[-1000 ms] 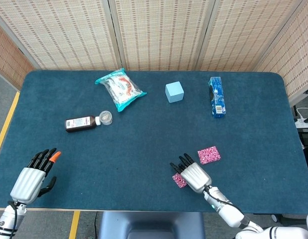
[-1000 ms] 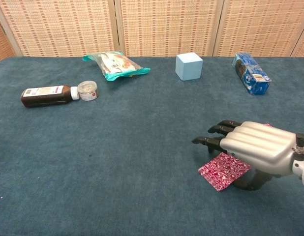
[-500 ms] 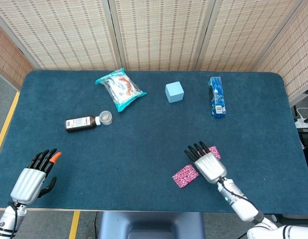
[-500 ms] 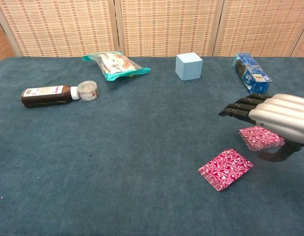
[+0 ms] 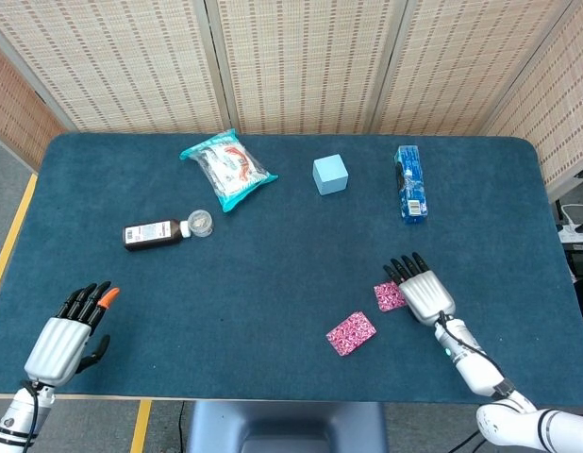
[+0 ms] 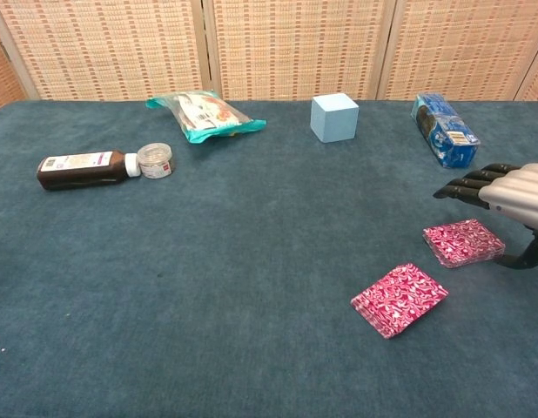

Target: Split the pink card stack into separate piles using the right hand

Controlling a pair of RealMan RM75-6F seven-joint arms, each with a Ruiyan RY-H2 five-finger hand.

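Rightward, the open right hand (image 6: 513, 193) is at the farther of two pink card piles (image 6: 399, 299) (image 6: 463, 242) lying at lower right; no writing readable

No words or numbers can be made out. The dark brown bottle (image 6: 82, 169) lying on its side carries a pale label with rows of print too small to read. The teal-edged clear plastic packet (image 6: 205, 115) shows red and white graphics, and the blue wrapped pack (image 6: 443, 130) has a white printed panel, both illegible.
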